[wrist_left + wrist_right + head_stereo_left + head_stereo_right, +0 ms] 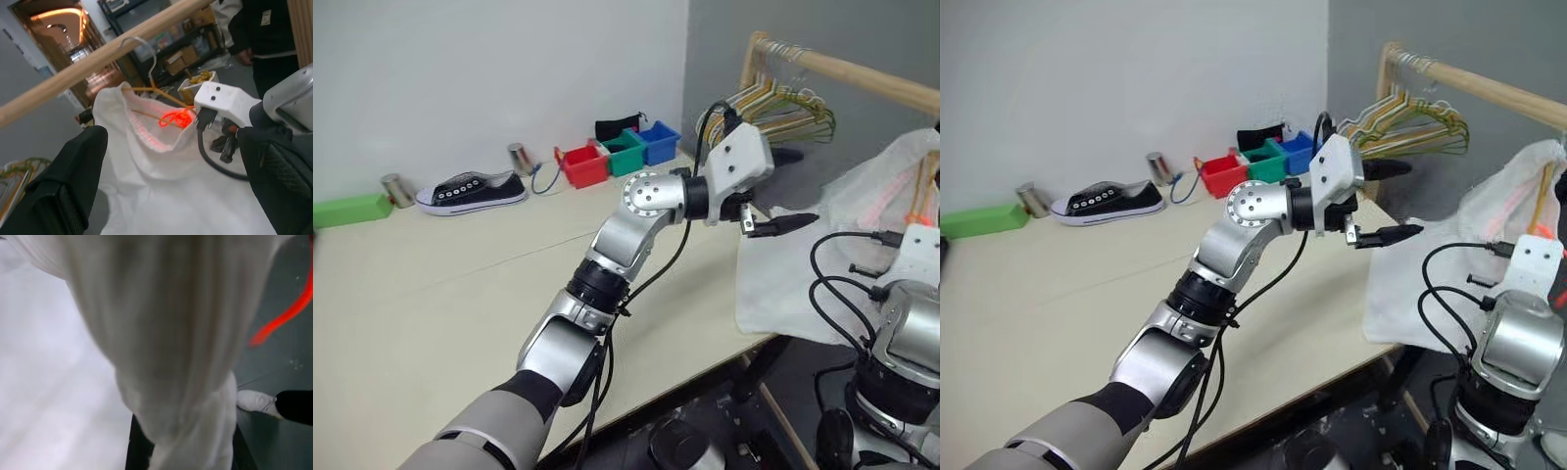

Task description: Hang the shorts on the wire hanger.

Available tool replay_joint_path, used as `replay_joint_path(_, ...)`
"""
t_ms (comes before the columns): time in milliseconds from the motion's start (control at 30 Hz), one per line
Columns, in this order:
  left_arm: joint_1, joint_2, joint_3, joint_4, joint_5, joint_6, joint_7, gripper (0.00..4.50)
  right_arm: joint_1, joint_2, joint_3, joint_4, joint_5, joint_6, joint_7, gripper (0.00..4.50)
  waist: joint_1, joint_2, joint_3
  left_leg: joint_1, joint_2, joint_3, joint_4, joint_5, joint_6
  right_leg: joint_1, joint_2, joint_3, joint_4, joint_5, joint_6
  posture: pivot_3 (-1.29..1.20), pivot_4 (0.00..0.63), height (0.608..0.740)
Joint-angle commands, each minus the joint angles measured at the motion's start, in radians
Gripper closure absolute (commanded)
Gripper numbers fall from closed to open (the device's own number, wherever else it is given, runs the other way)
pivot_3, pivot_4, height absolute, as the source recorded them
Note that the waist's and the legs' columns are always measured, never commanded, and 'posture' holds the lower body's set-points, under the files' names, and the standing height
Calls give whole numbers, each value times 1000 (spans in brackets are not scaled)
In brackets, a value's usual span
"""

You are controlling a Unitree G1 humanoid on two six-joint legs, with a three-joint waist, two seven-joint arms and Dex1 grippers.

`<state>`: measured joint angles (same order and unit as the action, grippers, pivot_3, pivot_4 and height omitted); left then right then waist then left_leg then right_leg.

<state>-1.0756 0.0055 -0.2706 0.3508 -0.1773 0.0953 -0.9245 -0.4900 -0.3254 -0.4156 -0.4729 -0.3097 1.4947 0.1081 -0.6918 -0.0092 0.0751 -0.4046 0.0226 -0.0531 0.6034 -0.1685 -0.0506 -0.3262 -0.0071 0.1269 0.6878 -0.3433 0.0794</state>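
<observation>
The white shorts point(803, 279) hang at the table's right end, their lower part draped over the corner. In the left wrist view their gathered waistband and orange drawstring point(172, 117) face me, and the thin tan wire hanger point(152, 91) runs through the waistband, its hook rising beside the wooden rod point(98, 58). My left gripper point(791, 191) is open in the air just left of the shorts, level and pointing at them, with nothing between its fingers. My right gripper point(188, 450) is shut on a bunched fold of the shorts point(166, 357), holding them up.
A bunch of pastel hangers point(785, 103) hangs on the wooden rod point(862, 73) behind my left gripper. Red, green and blue bins point(619, 155), a black sneaker point(470, 191), two cans and a green block point(350, 209) line the table's far edge. A person point(261, 29) stands beyond the rack.
</observation>
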Motion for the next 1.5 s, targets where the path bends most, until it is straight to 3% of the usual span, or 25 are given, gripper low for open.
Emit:
replay_joint_path(33, -32, -8, 27, 3, 0, -29, 19, 20, -71, -39, 8, 38, 32, -67, -9, 4500, -3, -1, 1, 5, 0, 1, -5, 0, 0, 5, 0, 0, -5, 0, 0, -509, 0, 740)
replay_joint_path(233, -22, -12, 13, -8, 12, -33, 33, 20, -235, -9, -199, 192, 85, -46, -50, 4500, 6, -3, 2, 7, -2, 0, -8, 0, 0, 8, -3, -1, -8, 0, 0, -490, 3, 740)
replay_joint_path(433, 6, -14, 1, -46, 22, -13, 45, 20, -295, -36, -247, 275, 112, -62, -74, 4500, 12, -2, 1, 7, -13, 0, -9, 0, 0, 9, -14, 0, -8, -4, 6, -478, 4, 740)
replay_joint_path(700, 24, 2, -2, -81, 35, 11, 53, 20, -333, -39, -249, 317, 142, -13, -87, 4500, 40, -2, 1, 7, -14, 0, -9, 0, 0, 10, -15, -1, -7, -4, 7, -460, 6, 740)
replay_joint_path(1067, 36, 8, 3, -86, 43, 8, 62, 0, -283, -90, -140, 232, 133, 16, -117, 2081, 69, -2, 1, 6, -14, 0, -9, 0, 0, 10, -15, -1, -8, -4, 7, -467, 0, 740)
replay_joint_path(1267, 49, 41, 13, -85, 33, 10, 38, 0, -244, -136, -1, -48, 87, 115, -151, 568, 63, -2, 1, 6, -13, 0, -9, 0, 0, 9, -15, -1, -8, -4, 7, -508, 0, 740)
replay_joint_path(1367, 65, 69, 12, -89, 27, 18, 13, 0, -222, -137, 46, -154, 70, 120, -142, 8, 53, -2, 1, 7, -13, 0, -9, 0, 0, 9, -15, -1, -8, -4, 7, -526, 0, 740)
replay_joint_path(1500, 111, 140, 48, -91, 18, 49, 9, 0, -206, -73, 168, -311, 48, 120, -155, 8, 30, -2, 1, 7, -12, -1, -9, 0, 0, 9, -15, -1, -9, -4, 7, -532, 0, 740)
